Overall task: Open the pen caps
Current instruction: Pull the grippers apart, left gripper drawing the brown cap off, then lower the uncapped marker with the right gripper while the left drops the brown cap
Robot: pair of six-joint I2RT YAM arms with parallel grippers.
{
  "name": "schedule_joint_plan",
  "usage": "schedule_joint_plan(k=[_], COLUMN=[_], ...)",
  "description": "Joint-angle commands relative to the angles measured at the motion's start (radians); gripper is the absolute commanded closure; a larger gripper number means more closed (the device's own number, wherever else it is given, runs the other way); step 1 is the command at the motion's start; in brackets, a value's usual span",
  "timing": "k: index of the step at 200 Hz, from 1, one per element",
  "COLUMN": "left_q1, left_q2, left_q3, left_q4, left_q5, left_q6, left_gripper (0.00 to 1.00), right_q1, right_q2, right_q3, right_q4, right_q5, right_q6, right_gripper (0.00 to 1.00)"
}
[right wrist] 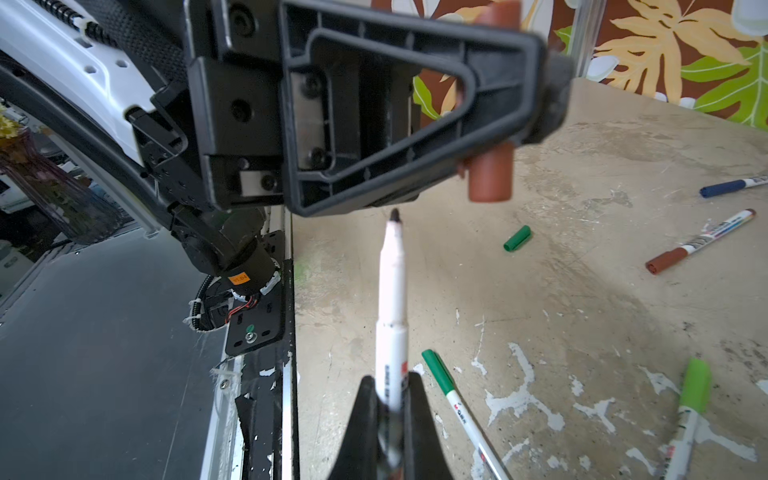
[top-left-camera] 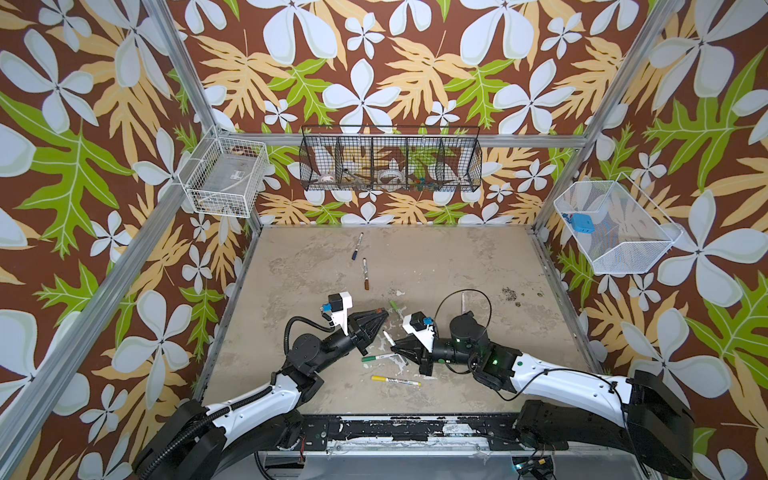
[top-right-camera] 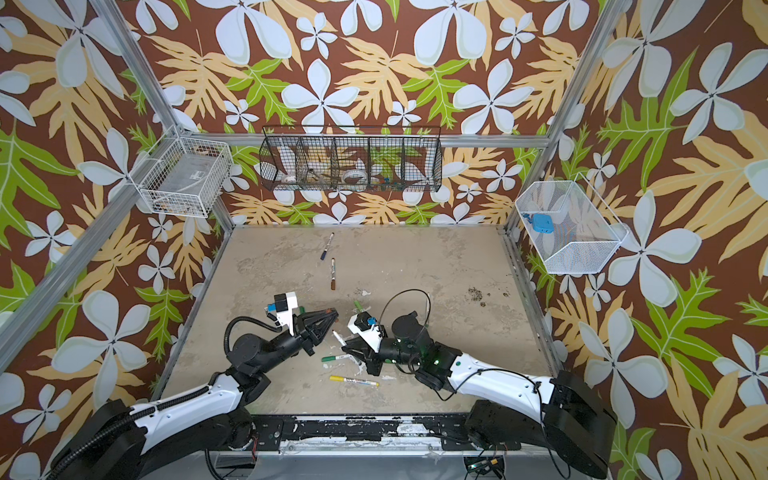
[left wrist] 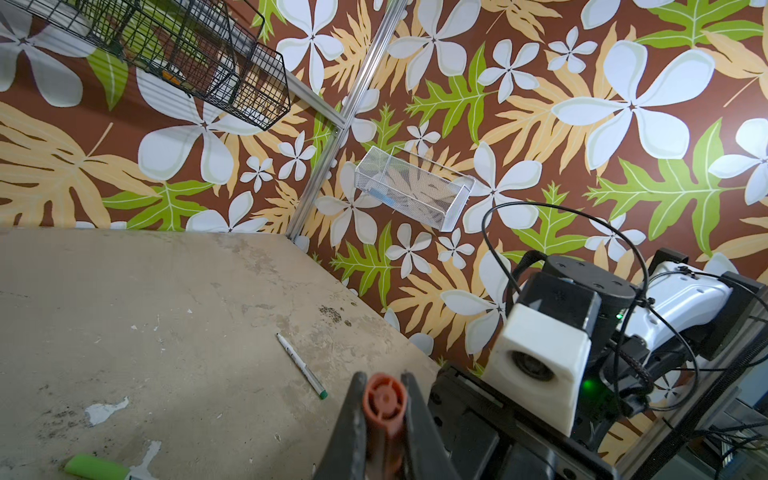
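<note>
Left tool (left wrist: pixel 384 380) clamped on the brown cap (left wrist: pixel 384 402), off the white pen (right wrist: pixel 391 291) and just beyond its bare tip; right tool (right wrist: pixel 391 380) pinched tight around that pen. A green cap (right wrist: pixel 517 238) lies loose on the tabletop (right wrist: pixel 582 316).

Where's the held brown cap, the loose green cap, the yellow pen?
held brown cap (right wrist: pixel 490 176): right wrist view, its side.
loose green cap (right wrist: pixel 517 238): right wrist view, its middle.
yellow pen (top-left-camera: pixel 395 380): a top view, barrel middle.
</note>
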Motion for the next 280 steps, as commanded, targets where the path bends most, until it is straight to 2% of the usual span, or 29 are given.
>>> schedule_joint_plan(k=[1,29,73,103,118,133,162,206,237,256,280], left_q1=[0.001,0.005,0.023,0.066,0.084,0.104,0.141,0.196,0.224,0.225,0.225], left_q2=[-0.011,-0.042,-0.101,-0.06,-0.015,0.045,0.144,0.291,0.395,0.435,0.467], left_q3=[-0.003,0.0,0.048,0.104,0.143,0.188,0.233,0.276,0.311,0.331,0.355], left_q4=[0.014,-0.059,-0.375,-0.543,-0.633,-0.71,-0.779,-0.793,-0.79,-0.793,-0.816], left_q5=[-0.026,-0.108,-0.458,-0.582,-0.644,-0.687,-0.729,-0.681,-0.643,-0.647,-0.648], left_q6=[0.003,0.013,0.007,-0.035,-0.06,-0.075,-0.094,-0.083,-0.052,-0.029,-0.018], left_gripper=[1.0,1.0,1.0,1.0,1.0,1.0,1.0,1.0,1.0,1.0,1.0], right_q1=[0.0,0.001,-0.001,-0.012,-0.053,-0.121,-0.32,-0.5,-0.644,-0.703,-0.723], right_q2=[-0.008,-0.018,-0.044,-0.028,-0.002,0.019,0.042,0.037,0.052,0.08,0.147], right_q3=[0.0,-0.005,0.002,0.023,0.042,0.044,0.011,-0.044,-0.102,-0.113,-0.099], right_q4=[-0.015,-0.024,-0.088,-0.171,-0.234,-0.271,-0.285,-0.271,-0.213,-0.19,-0.181], right_q5=[0.093,0.192,0.447,0.692,0.763,0.755,0.643,0.616,0.52,0.483,0.477], right_q6=[-0.004,0.009,0.049,0.107,0.161,0.223,0.309,0.372,0.425,0.436,0.438], right_gripper=[1.0,1.0,1.0,1.0,1.0,1.0,1.0,1.0,1.0,1.0,1.0])
